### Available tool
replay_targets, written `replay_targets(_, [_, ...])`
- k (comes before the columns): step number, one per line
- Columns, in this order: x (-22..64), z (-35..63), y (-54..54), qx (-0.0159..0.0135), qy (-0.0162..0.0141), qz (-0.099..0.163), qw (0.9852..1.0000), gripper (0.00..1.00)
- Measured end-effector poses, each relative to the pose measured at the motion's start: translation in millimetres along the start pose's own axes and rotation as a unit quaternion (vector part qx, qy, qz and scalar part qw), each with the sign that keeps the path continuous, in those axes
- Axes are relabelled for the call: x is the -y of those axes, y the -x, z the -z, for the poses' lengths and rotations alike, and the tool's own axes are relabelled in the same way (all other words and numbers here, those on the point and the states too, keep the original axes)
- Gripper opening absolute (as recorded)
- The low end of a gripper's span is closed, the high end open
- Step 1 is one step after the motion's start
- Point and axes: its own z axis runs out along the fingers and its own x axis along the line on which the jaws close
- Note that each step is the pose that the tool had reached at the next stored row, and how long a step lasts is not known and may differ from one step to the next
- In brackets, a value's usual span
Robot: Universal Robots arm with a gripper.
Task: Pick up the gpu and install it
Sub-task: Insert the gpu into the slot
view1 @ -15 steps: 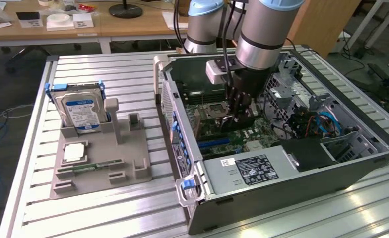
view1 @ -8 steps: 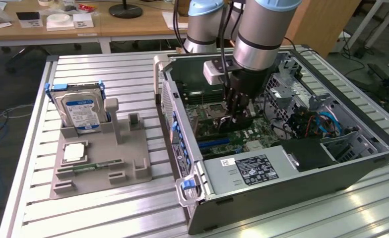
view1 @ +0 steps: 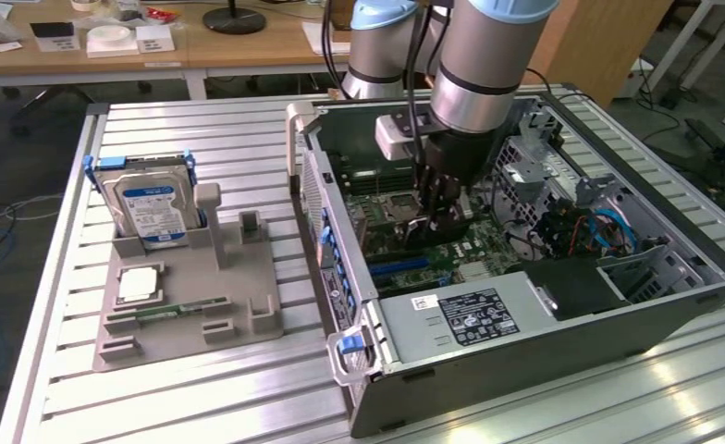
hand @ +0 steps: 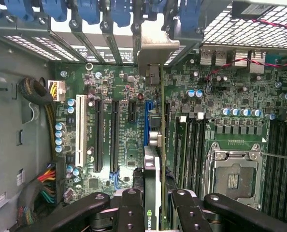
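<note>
Tool (hand: 156, 197), partly closed, clamps gpu (hand: 152, 171) edge-on above motherboard (hand: 126, 145) slots inside open computer case (view1: 523, 347). Hard drive (view1: 153, 205) stands in grey holder (view1: 178, 319) on table (view1: 215, 129), exterior view's left.

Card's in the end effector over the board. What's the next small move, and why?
Probably a slow, straight press toward the motherboard. The end effector grips the gpu edge-on, its bracket is at the rear slot openings and its edge runs along the blue slot; whether it is seated cannot be told.
</note>
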Motion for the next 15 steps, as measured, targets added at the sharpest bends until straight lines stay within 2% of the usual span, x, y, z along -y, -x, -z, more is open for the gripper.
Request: replay_targets(15, [-3.3,-5.4,-0.2,0.0,0.0,0.0,1.0,0.27])
